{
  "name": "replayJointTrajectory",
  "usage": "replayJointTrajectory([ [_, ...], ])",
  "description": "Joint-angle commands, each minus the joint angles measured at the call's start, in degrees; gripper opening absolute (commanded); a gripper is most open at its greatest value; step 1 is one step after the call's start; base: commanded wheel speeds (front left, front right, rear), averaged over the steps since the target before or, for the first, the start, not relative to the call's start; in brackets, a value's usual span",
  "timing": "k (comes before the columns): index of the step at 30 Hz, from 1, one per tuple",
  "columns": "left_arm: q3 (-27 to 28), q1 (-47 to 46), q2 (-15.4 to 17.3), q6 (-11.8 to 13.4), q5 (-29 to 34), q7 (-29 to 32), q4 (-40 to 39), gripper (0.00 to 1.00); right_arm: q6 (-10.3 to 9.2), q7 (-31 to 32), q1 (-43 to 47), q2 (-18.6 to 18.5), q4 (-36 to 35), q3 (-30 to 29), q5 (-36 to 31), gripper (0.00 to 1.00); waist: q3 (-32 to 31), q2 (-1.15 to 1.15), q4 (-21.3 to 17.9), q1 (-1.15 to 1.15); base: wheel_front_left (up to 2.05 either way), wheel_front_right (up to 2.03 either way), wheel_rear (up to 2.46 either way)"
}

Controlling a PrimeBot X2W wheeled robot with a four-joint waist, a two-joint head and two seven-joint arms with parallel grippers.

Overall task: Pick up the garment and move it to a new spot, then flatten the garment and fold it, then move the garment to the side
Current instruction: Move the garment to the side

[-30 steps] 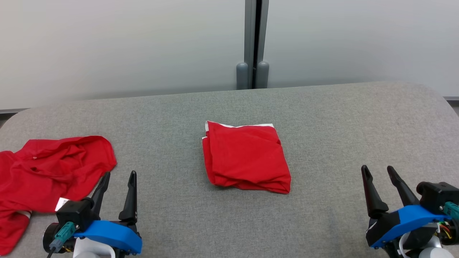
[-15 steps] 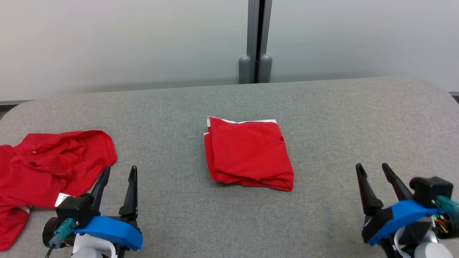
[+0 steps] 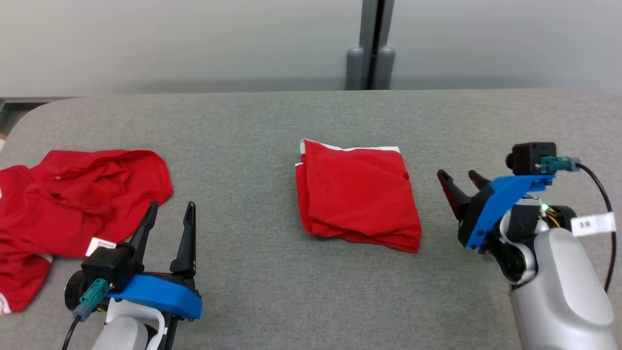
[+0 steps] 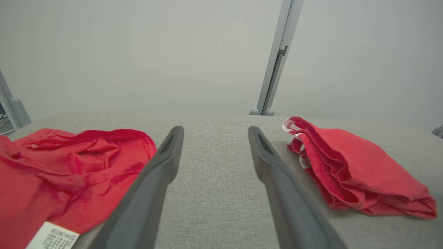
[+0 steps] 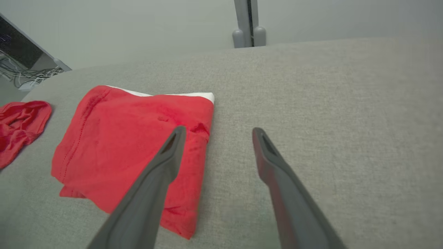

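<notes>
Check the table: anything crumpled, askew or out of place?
The folded red garment sits slightly skewed on the table, layers uneven at its near edge. A second red garment sprawls crumpled at far left, label showing.

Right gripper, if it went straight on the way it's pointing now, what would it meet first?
Probably the grey padded table, just right of the folded red garment. The right gripper is open, and its finger nearer the garment may brush that edge. Depth is hard to judge.
</notes>
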Motion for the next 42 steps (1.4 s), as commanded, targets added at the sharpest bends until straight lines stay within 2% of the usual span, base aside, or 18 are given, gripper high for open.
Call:
replayJointTrajectory([
  [1,-0.14,-1.05,-0.11,-0.08,0.51,-0.23,-0.2,1.0,0.03,0.72,-1.99,0.03,2.78,0.35,0.73,1.0,0.83,0.0,1.39,-0.01,0.0,0.0,0.0],
  [4,-0.49,-1.93,-0.52,-0.59,0.75,-0.25,-0.14,1.0,0.03,1.38,-5.9,0.0,9.5,0.87,2.85,1.0,1.49,0.0,2.98,-0.01,0.0,0.0,0.0],
  [10,-1.09,-3.48,-1.42,-1.09,1.42,-0.31,0.15,1.0,0.03,0.39,-11.7,0.01,22.52,0.53,2.92,1.0,2.78,0.0,5.65,-0.01,0.0,0.0,0.0],
  [20,-0.84,-4.89,-2.54,-1.91,2.58,-0.33,0.17,1.0,0.02,-1.56,-19.03,0.05,41.72,0.02,1.93,1.0,4.26,0.0,7.47,-0.01,0.0,0.0,0.0],
  [21,-0.73,-4.95,-2.62,-2.01,2.55,-0.33,0.19,1.0,0.02,-1.52,-19.58,0.06,43.46,0.63,2.27,0.85,4.47,0.0,7.46,-0.01,0.0,0.0,0.0],
  [22,-0.58,-5.06,-2.7,-2.08,2.57,-0.33,0.23,1.0,0.02,-1.55,-20.14,0.18,44.53,1.76,2.76,0.46,4.63,0.0,7.43,-0.01,0.0,0.0,0.0],
  [23,-0.35,-5.14,-2.72,-2.07,2.61,-0.33,0.2,1.0,0.02,-1.89,-20.68,0.27,45.25,2.98,3.0,0.13,4.8,0.0,7.29,-0.01,0.0,0.0,0.0],
  [24,-0.07,-5.22,-2.75,-2.16,2.68,-0.33,0.12,1.0,0.03,-2.21,-21.31,0.28,45.6,4.48,2.81,0.0,4.96,0.0,7.04,-0.01,0.0,0.0,0.0],
  [29,1.18,-4.85,-2.71,-2.15,3.22,-0.28,-0.89,1.0,0.0,-3.81,-26.13,-0.65,44.74,11.07,-3.54,0.0,5.49,0.0,4.83,-0.01,0.0,0.0,0.0],
  [34,2.6,-4.47,-2.81,-2.26,3.59,-0.29,-2.96,1.0,0.01,-2.74,-30.16,-4.56,40.5,20.42,-8.78,0.0,6.28,0.0,1.61,-0.01,0.0,0.0,0.0],
  [36,3.33,-4.25,-3.02,-2.33,3.71,-0.29,-3.79,1.0,0.02,-2.02,-31.09,-6.89,38.14,24.74,-8.61,0.0,6.69,0.0,0.18,-0.01,0.0,0.0,0.0],
  [42,4.31,-4.26,-3.27,-2.65,4.62,-0.3,-5.77,1.0,0.01,0.83,-32.4,-17.08,29.63,34.68,-3.59,0.0,9.21,0.0,-4.87,-0.01,0.0,0.0,0.0],
])
